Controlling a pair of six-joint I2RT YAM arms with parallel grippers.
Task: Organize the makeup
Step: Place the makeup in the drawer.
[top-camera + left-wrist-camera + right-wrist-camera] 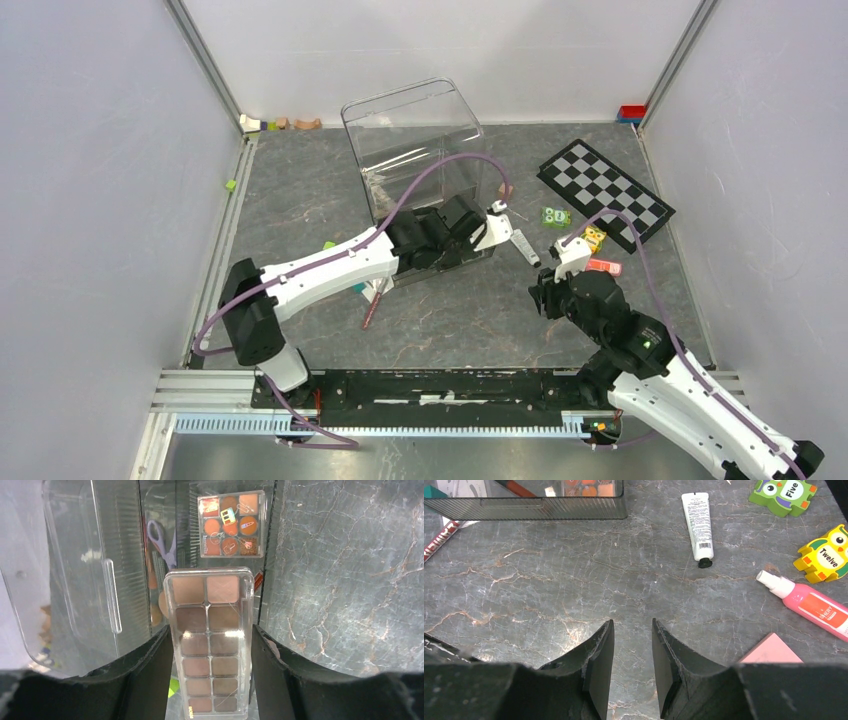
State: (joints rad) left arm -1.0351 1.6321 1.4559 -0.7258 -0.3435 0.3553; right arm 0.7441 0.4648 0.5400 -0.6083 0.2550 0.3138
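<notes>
Now gripping in the left jaws a long brown eyeshadow palette in a clear case (210, 645), nose toward the clear plastic bin (100, 580), with a square orange palette (231, 524) at 12 o'clock and lilac scissors (162, 540) at 11. Best to lower it flat, square to the walls, before releasing. Holds the right jaws parted and empty over the tabletop (549, 580), white tube (698, 525) at 1 o'clock. Cannot see the bin floor under the palette, nor its near end.

Left arm (320, 268), right arm (690, 395): white shells, black joint housings, black bases. A lilac cable (440, 168) looped along each arm. Left hand (212, 645), right hand (633, 630): each had two matte black, tapered fingers (599, 655) with scuffed edges.
</notes>
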